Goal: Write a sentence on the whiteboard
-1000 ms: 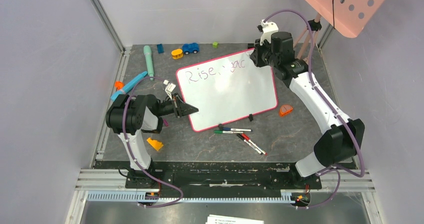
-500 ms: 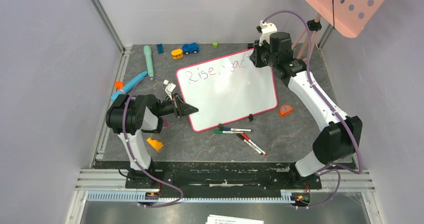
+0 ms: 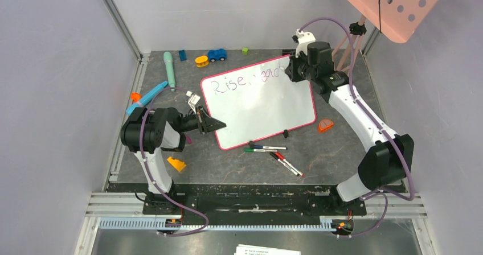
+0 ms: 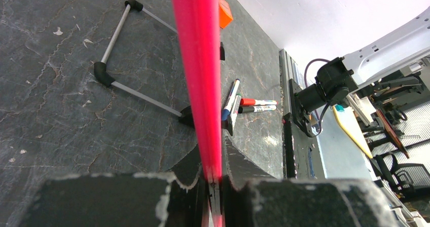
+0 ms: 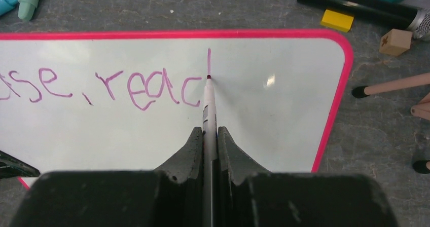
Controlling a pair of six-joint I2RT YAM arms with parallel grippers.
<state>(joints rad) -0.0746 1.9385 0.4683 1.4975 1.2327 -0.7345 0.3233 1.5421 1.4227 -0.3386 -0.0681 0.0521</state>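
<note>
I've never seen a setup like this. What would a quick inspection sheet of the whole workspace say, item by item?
Surface: dark grey mottled table.
Job's things: whiteboard stands tilted on the table; sentence so far reads "Rise, reac" plus one upright stroke; marker tip touches the board at that stroke.
Clutter: loose markers in front of the board; blue toy car, yellow piece and teal stick behind it; orange pieces at both sides.
Grippers: left gripper, jaws shut on the whiteboard's pink rim; right gripper, jaws shut on the marker.
Cables: a purple cable runs along each arm.
Surroundings: pale walls; pink perforated panel at the far right.
</note>
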